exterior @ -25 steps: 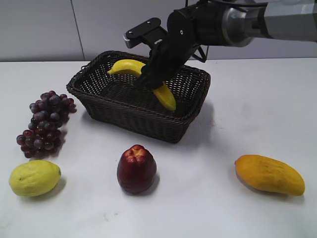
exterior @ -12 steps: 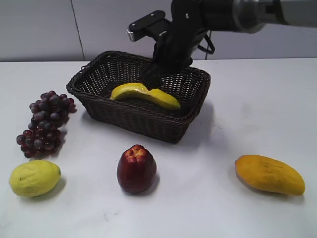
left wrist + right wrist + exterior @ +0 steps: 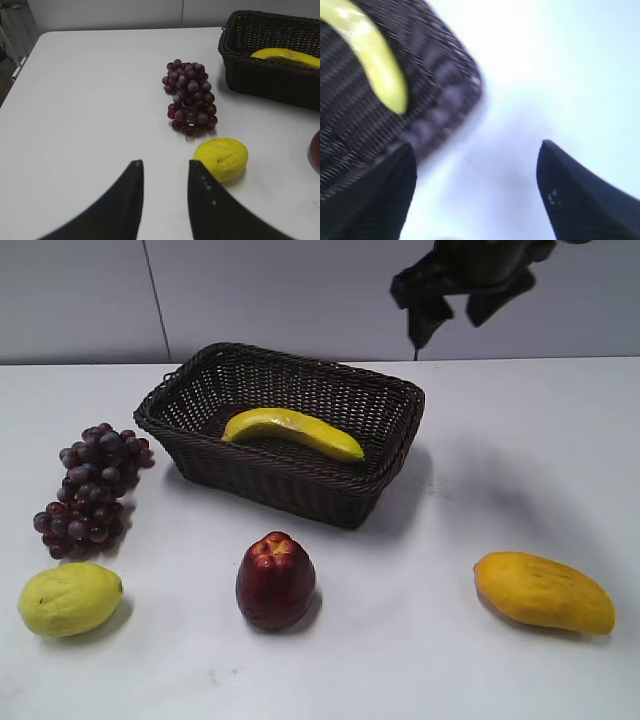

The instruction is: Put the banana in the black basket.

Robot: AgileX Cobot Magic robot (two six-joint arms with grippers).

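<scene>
Banana [image 3: 292,431] in black basket [image 3: 300,485] | R jaws wide, empty, above-right | L jaws narrow

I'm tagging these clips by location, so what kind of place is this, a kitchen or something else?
Probably a lab or test bench, not a kitchen: a bare white table against a plain grey wall, with fruit laid out apart around a wicker basket, and a robot gripper above.

Black basket [image 3: 283,455] rough woven wicker (dark, matt), banana [image 3: 293,430] smooth with slight sheen, worktop [image 3: 430,640] smooth matt white
</scene>
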